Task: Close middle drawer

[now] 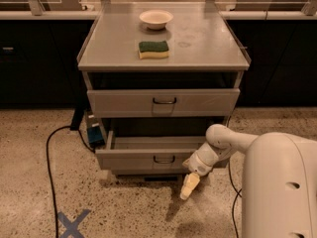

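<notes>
At the lower front of the cabinet (203, 46), the middle drawer (129, 158) stands partly out, a thin strip of its tray open to view and its handle (164, 159) facing the room. The gripper (190, 186) hangs at the right end of the drawer front, reaching below its lower edge, pointing at the floor. Its fingers are wide open with nothing between them. Contact with the drawer front is evident. Assessment: closing not accomplished; part of the inward push remains. Bowl (156, 19) and sponge (153, 49) sit on the cabinet top, uninvolved
</notes>
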`<action>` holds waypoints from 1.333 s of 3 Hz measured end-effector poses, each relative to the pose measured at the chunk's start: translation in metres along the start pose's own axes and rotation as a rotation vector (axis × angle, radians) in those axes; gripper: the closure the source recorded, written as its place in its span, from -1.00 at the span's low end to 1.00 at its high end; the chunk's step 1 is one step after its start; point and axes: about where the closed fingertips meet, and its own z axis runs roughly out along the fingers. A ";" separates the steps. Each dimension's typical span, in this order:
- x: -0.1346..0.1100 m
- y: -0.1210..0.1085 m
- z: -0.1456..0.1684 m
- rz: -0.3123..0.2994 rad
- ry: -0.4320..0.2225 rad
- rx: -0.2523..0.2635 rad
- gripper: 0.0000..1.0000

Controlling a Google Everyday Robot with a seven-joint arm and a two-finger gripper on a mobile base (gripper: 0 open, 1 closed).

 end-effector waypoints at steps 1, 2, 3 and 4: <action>0.000 0.000 0.000 0.000 0.000 0.000 -1.00; -0.012 -0.013 -0.011 -0.015 -0.010 0.046 -1.00; -0.029 -0.032 -0.032 -0.031 -0.030 0.123 -1.00; -0.029 -0.032 -0.032 -0.031 -0.030 0.123 -1.00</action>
